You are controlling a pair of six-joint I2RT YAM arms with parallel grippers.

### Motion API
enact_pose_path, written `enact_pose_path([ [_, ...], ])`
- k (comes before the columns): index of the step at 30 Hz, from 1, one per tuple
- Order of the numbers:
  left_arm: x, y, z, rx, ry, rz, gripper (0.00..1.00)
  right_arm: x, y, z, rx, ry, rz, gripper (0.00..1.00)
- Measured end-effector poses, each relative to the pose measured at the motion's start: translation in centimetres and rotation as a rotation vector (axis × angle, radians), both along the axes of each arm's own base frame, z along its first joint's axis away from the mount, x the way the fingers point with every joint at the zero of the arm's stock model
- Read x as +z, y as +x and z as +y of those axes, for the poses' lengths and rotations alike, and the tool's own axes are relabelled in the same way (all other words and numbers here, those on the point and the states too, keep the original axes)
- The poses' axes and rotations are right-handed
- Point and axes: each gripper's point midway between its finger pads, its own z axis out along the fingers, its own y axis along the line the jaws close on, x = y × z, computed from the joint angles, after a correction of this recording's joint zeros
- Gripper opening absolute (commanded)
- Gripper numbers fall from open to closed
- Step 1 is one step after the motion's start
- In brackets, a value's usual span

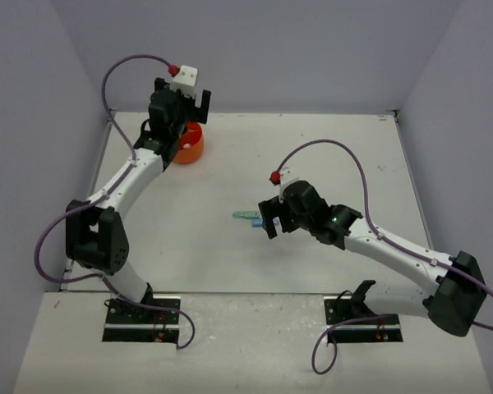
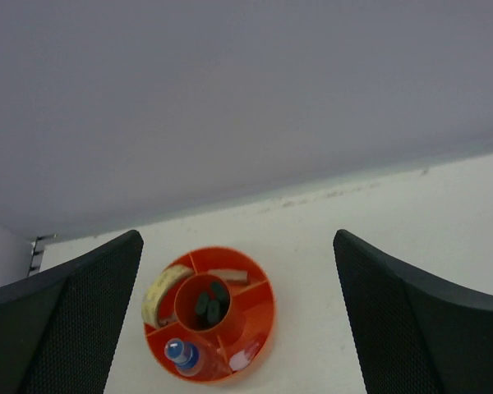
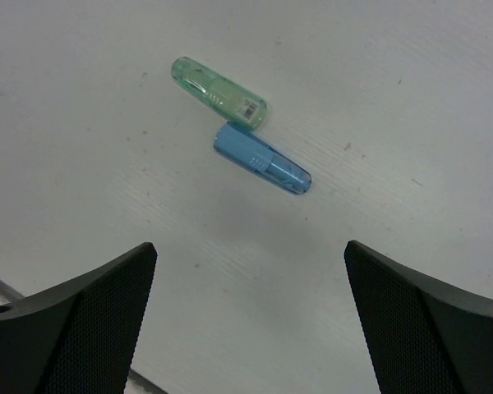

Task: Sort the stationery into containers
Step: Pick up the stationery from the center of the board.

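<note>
The round orange organiser point(image 1: 192, 148) stands at the far left. In the left wrist view its rim point(image 2: 269, 318) encloses black highlighters point(image 2: 207, 306) in the centre cup, a blue-capped bottle point(image 2: 179, 353), a beige roll of tape point(image 2: 159, 292), a tan eraser point(image 2: 228, 277) and a pink piece point(image 2: 241, 359). My left gripper point(image 1: 181, 123) hovers above it, open and empty point(image 2: 237, 242). A mint piece point(image 3: 219, 93) and a blue piece point(image 3: 261, 158) lie side by side on the table, also in the top view point(image 1: 245, 216). My right gripper point(image 1: 268, 218) hangs open just above and short of them point(image 3: 251, 246).
The white table point(image 1: 312, 164) is walled by grey panels at the back and sides. The organiser sits close to the back wall and left wall. The arm bases stand at the near edge.
</note>
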Motion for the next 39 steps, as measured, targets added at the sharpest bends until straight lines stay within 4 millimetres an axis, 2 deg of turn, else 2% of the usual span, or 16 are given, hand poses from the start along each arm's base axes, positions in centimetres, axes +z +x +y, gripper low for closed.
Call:
enact_pose_path([
  [3,8.8,-3.0,-0.4,0.008,-0.157,-0.072,1.00,-1.5,1.5,0.4,0.080,-0.122,-0.010,0.99],
  [4,11.1,-4.7,-0.3,-0.006,-0.213,-0.096,1.00,-2.3,1.8,0.5,0.117,-0.165,-0.003,0.98],
  [6,14.0,-9.3,0.2,-0.043,-0.302,-0.133,1.00,-3.7,2.2,0.7,0.192,-0.240,0.031,0.93],
  [9,14.7,-16.6,0.9,-0.114,-0.389,-0.167,1.00,-5.6,3.1,1.3,0.288,-0.316,0.100,0.87],
  [10,14.2,-18.4,1.2,-0.130,-0.404,-0.170,1.00,-6.1,3.4,1.4,0.314,-0.338,0.120,0.87],
  [13,12.3,-21.4,1.5,-0.150,-0.418,-0.142,1.00,-7.5,4.4,1.8,0.365,-0.381,0.162,0.85],
  [19,6.8,-21.3,0.7,-0.163,-0.383,0.023,1.00,-10.2,4.9,2.0,0.445,-0.442,0.248,0.73],
  [22,5.2,-21.3,0.4,-0.171,-0.372,0.078,1.00,-11.9,4.9,2.0,0.462,-0.474,0.300,0.60],
  [24,5.0,-21.5,0.3,-0.177,-0.372,0.085,1.00,-12.7,4.8,1.9,0.465,-0.489,0.327,0.51],
  [27,5.2,-21.7,0.2,-0.185,-0.374,0.081,1.00,-12.8,4.6,2.0,0.464,-0.489,0.330,0.32],
  [31,5.2,-21.8,0.1,-0.194,-0.376,0.083,1.00,-12.8,4.0,2.6,0.473,-0.489,0.294,0.16],
  [36,5.0,-22.0,0.1,-0.194,-0.383,0.087,1.00,-12.6,1.0,3.7,0.541,-0.473,0.250,0.06],
  [39,4.9,-22.2,-0.1,-0.200,-0.404,0.096,1.00,-11.7,-0.7,4.4,0.581,-0.445,0.226,0.00],
])
